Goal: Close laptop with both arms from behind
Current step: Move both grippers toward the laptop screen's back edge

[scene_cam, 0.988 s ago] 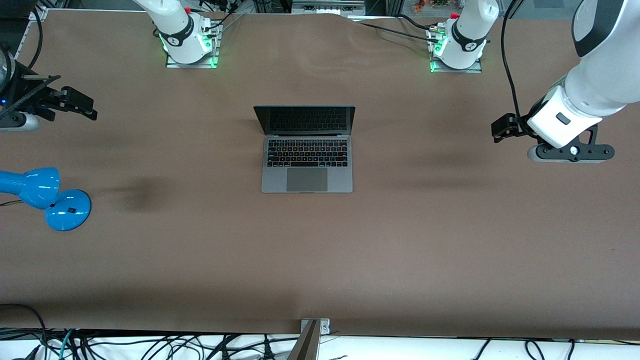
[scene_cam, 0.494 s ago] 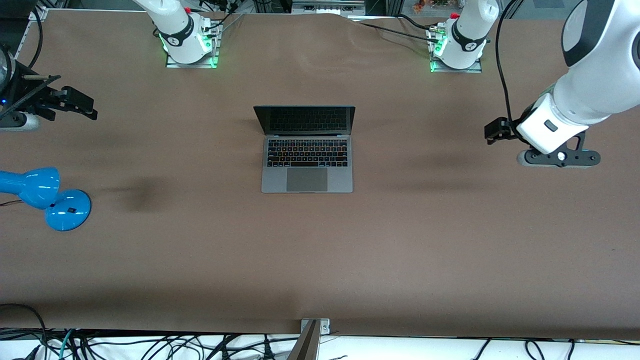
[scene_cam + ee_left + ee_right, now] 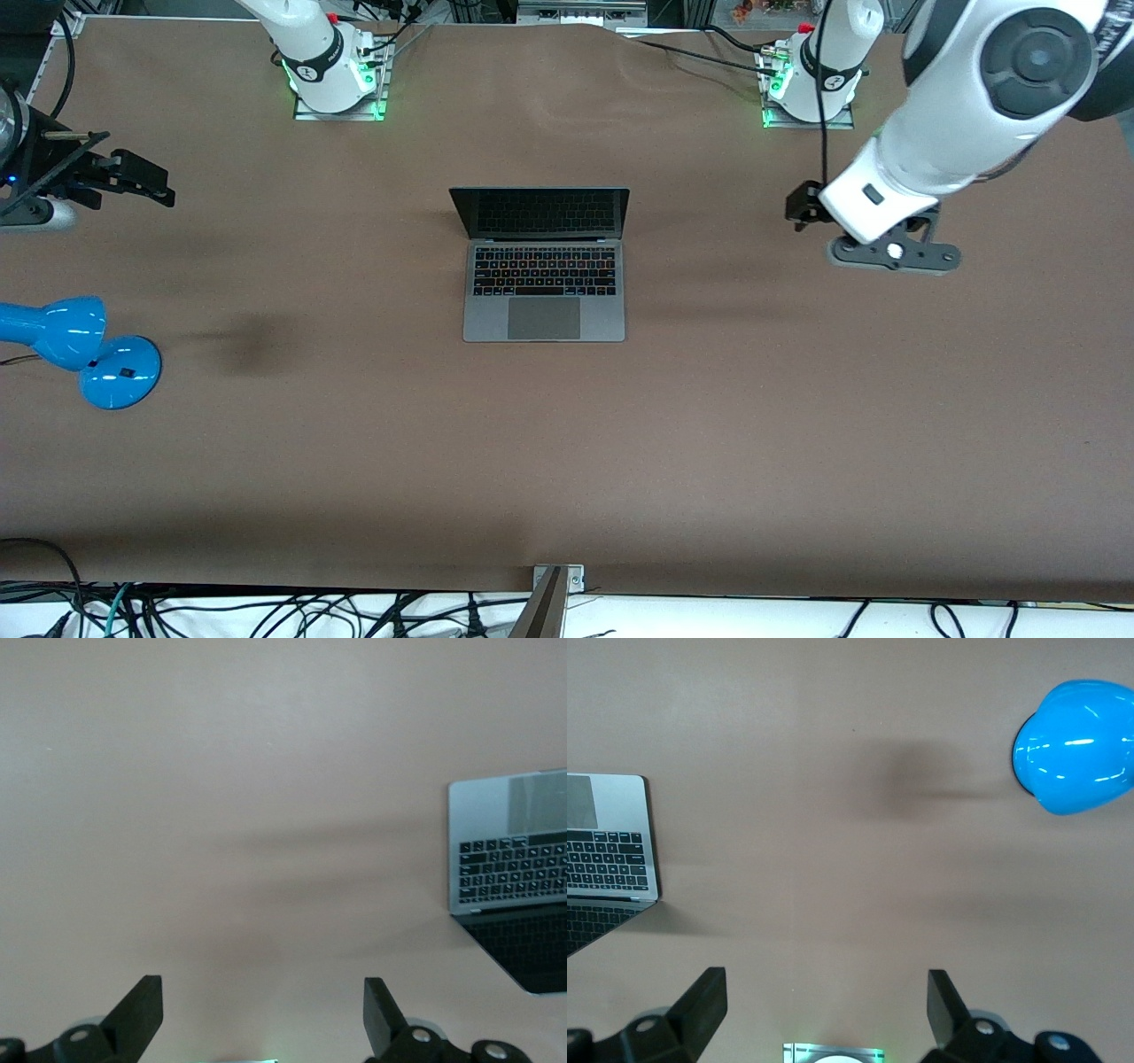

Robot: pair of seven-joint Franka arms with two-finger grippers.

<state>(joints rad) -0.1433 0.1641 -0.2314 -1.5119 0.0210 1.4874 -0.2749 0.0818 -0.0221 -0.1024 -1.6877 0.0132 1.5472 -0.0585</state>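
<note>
Both jaws agape — slim metal laptop (image 3: pixel 544 266) open, flat-keyed.

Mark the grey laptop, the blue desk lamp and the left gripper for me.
Slim space-grey metal laptop (image 3: pixel 544 317): front view, on its trackpad.
Glossy blue desk lamp (image 3: pixel 120 372): front view, on its round base.
Black two-finger left gripper (image 3: pixel 263 1014): left wrist view, midway between its open fingertips.

table (image 3: pixel 797 425): brown, matte | blue desk lamp (image 3: pixel 80 350): right arm's end

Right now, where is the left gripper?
In the front view, the left gripper hangs open over bare table toward the left arm's end, beside the open laptop and not touching it.
</note>
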